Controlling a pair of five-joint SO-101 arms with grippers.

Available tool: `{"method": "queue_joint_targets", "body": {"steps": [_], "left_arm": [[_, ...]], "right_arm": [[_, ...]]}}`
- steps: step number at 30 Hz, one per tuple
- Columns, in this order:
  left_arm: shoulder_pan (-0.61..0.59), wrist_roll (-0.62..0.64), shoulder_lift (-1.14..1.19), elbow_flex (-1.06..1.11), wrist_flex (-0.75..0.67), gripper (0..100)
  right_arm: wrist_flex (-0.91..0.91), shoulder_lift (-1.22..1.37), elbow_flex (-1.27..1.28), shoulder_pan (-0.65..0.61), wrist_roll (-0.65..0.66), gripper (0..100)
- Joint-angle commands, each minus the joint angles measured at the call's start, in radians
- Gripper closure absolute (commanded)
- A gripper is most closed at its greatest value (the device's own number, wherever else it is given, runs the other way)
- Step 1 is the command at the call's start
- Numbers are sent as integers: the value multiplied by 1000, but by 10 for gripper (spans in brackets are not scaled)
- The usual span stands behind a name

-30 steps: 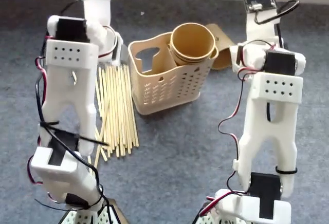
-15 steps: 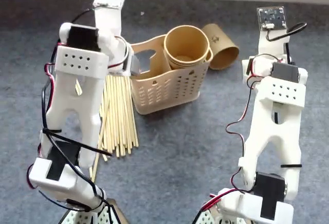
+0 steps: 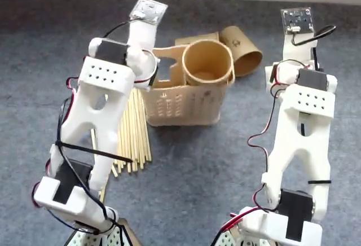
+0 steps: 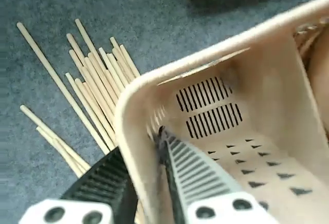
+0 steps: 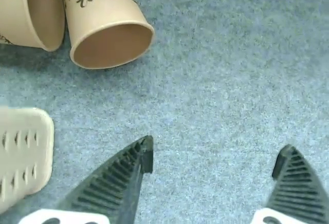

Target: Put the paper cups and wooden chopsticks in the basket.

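The beige slotted basket (image 3: 180, 96) stands on the grey carpet with stacked paper cups (image 3: 207, 62) inside. My left gripper (image 3: 148, 71) is shut on the basket's left wall (image 4: 134, 126), one finger inside and one outside. Wooden chopsticks (image 3: 132, 130) lie in a loose bundle left of the basket, and their ends (image 4: 87, 80) show in the left wrist view. One loose cup (image 3: 241, 51) lies on its side behind the basket on the right, and a second cup (image 3: 197, 38) lies beside it. My right gripper (image 5: 216, 162) hangs open over bare carpet, short of the two cups (image 5: 110, 26) (image 5: 28, 11).
A pale wall edge runs along the far side of the carpet (image 3: 197, 172). Bare carpet lies in front of the basket and between the two arms. A corner of the basket (image 5: 23, 152) sits beside my right gripper.
My left arm swung right to the basket and closed on its left wall; the basket turned and shifted. The right arm drew back from the loose cup, then stayed still.
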Motion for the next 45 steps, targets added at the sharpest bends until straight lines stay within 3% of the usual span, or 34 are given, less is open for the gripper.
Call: {"method": "queue_joint_targets", "body": {"steps": [1, 6, 13, 17, 25, 34, 45], "left_arm": [[25, -14, -10, -125, 127, 995], [22, -18, -10, -300, 207, 995], [18, -18, 82, -286, 203, 918], [25, -20, 236, -340, 198, 995], [82, 69, 441, -595, 264, 997], [245, 140, 444, -601, 265, 997], [234, 135, 450, -544, 267, 994]], "right_arm": [[-41, -41, -1, 12, -5, 641], [-51, -12, -1, 12, -5, 641], [-51, 120, -12, 24, -5, 641], [-59, 127, -12, 25, -5, 641], [-56, 131, -4, 28, 35, 641], [-53, 133, -2, 28, 55, 641], [-51, 133, -1, 61, 57, 641]]}}
